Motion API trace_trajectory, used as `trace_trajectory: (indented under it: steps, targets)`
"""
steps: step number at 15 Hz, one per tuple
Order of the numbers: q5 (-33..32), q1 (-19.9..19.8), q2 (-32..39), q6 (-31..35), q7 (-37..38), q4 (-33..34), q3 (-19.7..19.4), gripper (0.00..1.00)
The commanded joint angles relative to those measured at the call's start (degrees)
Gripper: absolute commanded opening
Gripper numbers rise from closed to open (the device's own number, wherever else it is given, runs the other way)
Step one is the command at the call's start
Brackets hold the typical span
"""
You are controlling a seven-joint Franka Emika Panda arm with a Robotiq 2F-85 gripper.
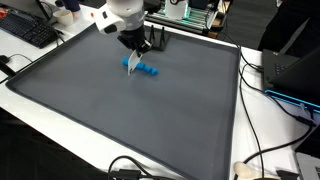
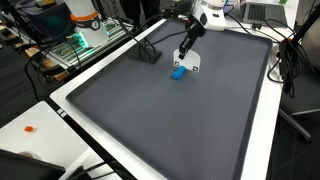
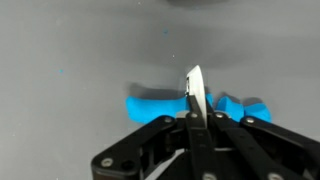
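Note:
A bright blue, lumpy elongated object (image 3: 155,105) lies flat on the dark grey mat (image 1: 120,120), toward its far side, and shows in both exterior views (image 1: 148,71) (image 2: 178,73). My gripper (image 3: 194,85) is nearly shut, its fingertips pressed together on a thin white card held between them. In the wrist view the card stands directly over the middle of the blue object. In the exterior views the gripper (image 1: 131,62) (image 2: 188,64) hangs low, right beside the object. I cannot tell whether the card touches it.
A small black stand (image 1: 150,42) (image 2: 148,52) sits on the mat just behind the gripper. White table edges frame the mat (image 2: 170,120). A keyboard (image 1: 28,30), cables (image 1: 270,80), a laptop (image 2: 262,12) and lit equipment (image 2: 75,45) surround it.

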Motion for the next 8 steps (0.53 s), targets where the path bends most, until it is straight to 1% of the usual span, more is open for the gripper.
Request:
trace_trajectory:
  steps: [1, 8]
  targets:
    - [-1.48, 0.37, 1.73, 2.56, 0.75, -0.66, -0.64, 0.01]
    - [-0.51, 0.01, 2.59, 1.23, -0.67, -1.49, -0.15, 0.01]
